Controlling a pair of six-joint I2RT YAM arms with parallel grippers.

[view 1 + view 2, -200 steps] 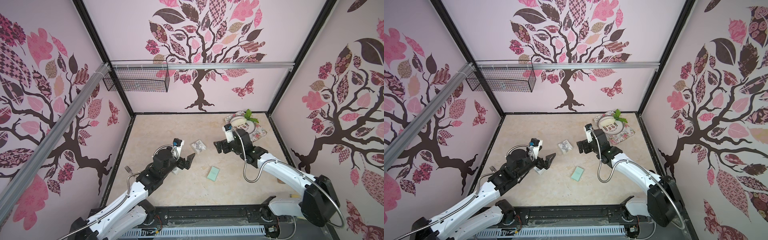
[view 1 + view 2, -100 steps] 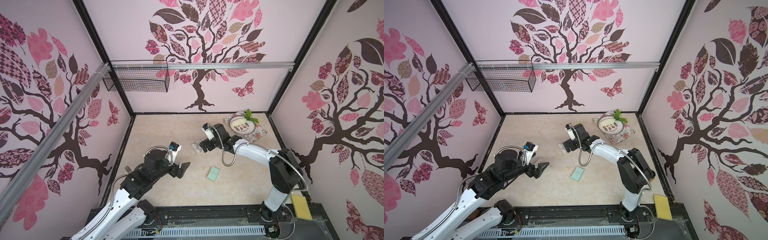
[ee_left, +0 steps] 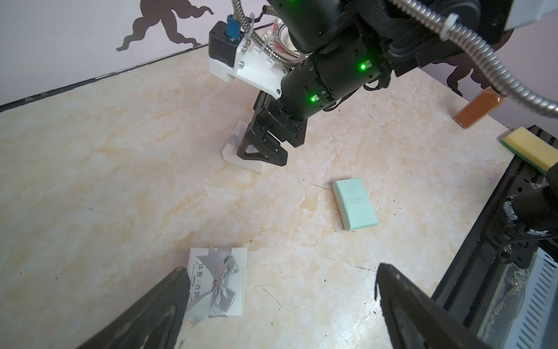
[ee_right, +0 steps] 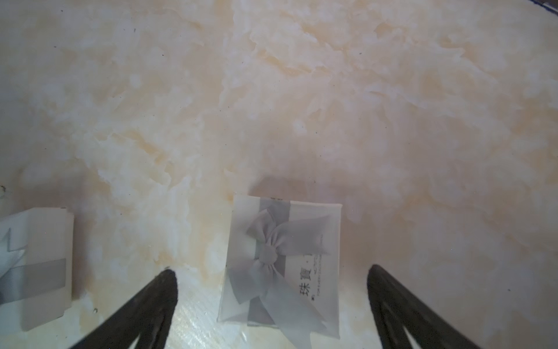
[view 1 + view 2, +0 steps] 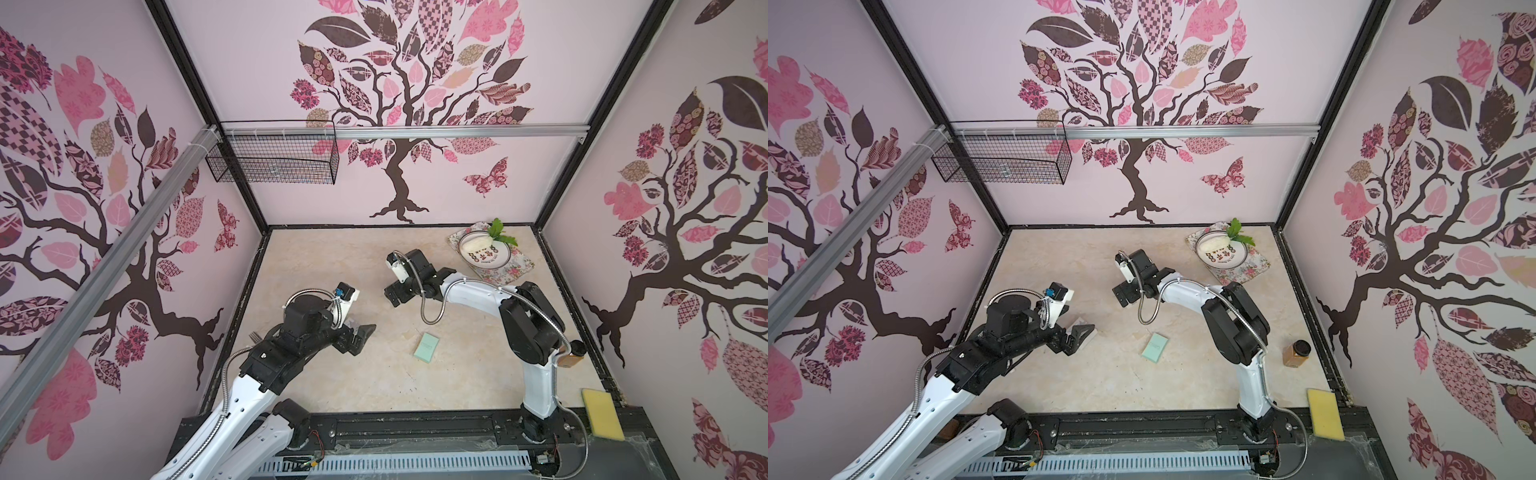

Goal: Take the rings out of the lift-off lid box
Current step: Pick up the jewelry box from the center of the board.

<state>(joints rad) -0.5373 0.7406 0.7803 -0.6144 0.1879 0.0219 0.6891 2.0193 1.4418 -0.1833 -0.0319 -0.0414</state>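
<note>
While the right tool point(image 4: 271, 272) hangs over the middle of the tabletop point(image 5: 332, 257) with its two dark fingers spread wide apart, a small white box tied with a grey ribbon bow, the far bow box point(image 4: 280, 263), lies flat between them. The right wrist view shows bare marbled surface on either side of that box, so neither finger grips it, and its lid is on. From the left wrist view the right tool point(image 3: 262, 157) points steeply down at the far bow box point(image 3: 235, 142); whether the tips touch it I cannot tell.

Nearer and further left, the left tool point(image 3: 280, 270) also has its fingers parted. A second white box of the same kind, the near bow box point(image 3: 216, 284), lies closed between them, just beside one finger, whose tip overlaps the box's corner in that view. In a top view its pale edge point(image 5: 1079, 323) peeks out from behind the left tool point(image 5: 1084, 332).

No view shows the rings; both bow boxes are shut.

A flat mint box point(image 5: 427, 348) lies closed, nearer than the right tool, to the right of the left tool and apart from both.

At the far right a plate point(image 5: 494, 266) rests on a floral mat point(image 5: 517, 266). Near the right edge stand an amber jar point(image 5: 1296, 353) and, nearer, a yellow sponge point(image 5: 1325, 413).
</note>
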